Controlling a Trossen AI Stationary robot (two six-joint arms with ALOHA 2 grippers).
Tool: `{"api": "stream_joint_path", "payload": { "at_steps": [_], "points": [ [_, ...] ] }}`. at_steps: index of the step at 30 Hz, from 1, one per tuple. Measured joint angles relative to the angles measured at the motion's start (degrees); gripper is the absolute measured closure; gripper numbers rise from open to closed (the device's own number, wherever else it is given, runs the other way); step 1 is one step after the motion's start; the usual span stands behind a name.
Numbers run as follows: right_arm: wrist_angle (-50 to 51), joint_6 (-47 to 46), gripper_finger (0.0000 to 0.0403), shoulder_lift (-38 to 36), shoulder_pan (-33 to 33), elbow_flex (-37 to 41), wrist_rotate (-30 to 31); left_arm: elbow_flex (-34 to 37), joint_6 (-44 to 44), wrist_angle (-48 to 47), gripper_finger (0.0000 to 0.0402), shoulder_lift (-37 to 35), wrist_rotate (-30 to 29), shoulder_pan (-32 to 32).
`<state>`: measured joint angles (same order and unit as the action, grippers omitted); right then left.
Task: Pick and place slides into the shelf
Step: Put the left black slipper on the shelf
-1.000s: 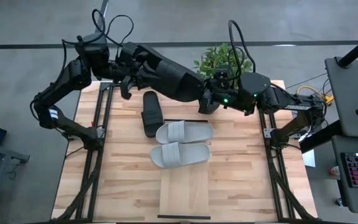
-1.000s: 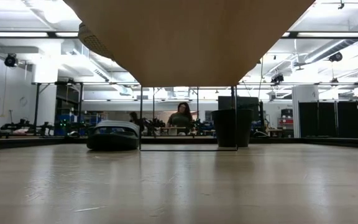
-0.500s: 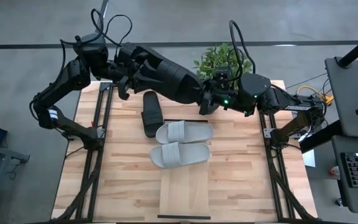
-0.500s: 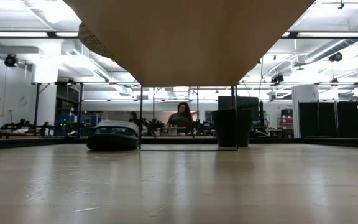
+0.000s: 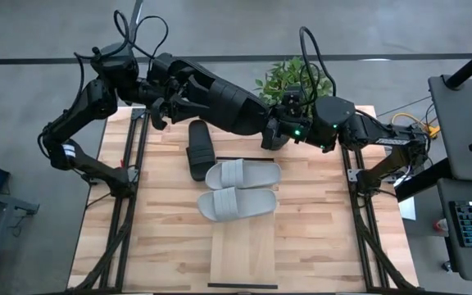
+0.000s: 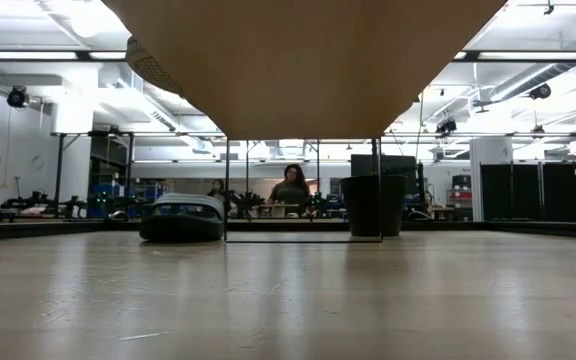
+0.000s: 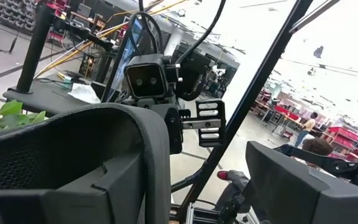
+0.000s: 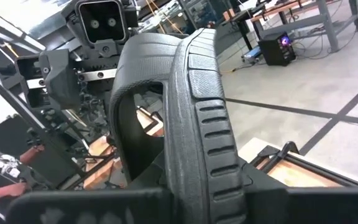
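Progress, as judged from above: roughly half done. The two grey slides (image 5: 240, 188) lie side by side across the far end of the shelf (image 5: 242, 250), so I count them as placed. The near stretch of the planks carries nothing. The second black slide (image 5: 199, 149) lies on the worktop (image 5: 162, 229) just beside the shelf's far corner, below and between the two claws, not yet gripped. The held black slide (image 5: 220, 98) is in the air over the far edge of the worktop, spanning from one claw to the other, well away from the shelf. So two black slides are left to put away, one of them already lifted. Pose: both arms reach inward from their side frames and meet, wrists facing each other, each wrist camera looking at the other's. The right claw (image 5: 273, 131) sits at one end of the slide, and in its wrist view the ridged sole (image 8: 191, 106) rises straight out of its grip, so I read it as clamped on that slide. The left claw (image 5: 164, 102) is at the other end. In its wrist view the strap (image 7: 73, 149) fills the near side, while one finger (image 7: 303, 180) stands off with a gap showing, so it looks spread apart, not gripping. It looks like a hand-over, right arm carrying.
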<state>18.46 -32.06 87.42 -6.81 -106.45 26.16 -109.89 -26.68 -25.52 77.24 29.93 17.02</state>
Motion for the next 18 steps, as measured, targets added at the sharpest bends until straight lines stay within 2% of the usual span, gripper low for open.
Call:
{"api": "stream_joint_path", "payload": {
  "at_steps": [5, 18],
  "points": [
    [1.50, -2.03, 0.0351, 0.00, -0.01, 0.00, -0.26, 0.02, 0.20, -0.60, 0.0152, -0.40, 0.02, 0.15],
    [3.80, -4.15, 0.0351, 0.00, -0.83, 0.15, -1.60, -0.62, 4.11, 0.03, 0.0152, -4.29, -0.11, 1.01]
  ]
}}
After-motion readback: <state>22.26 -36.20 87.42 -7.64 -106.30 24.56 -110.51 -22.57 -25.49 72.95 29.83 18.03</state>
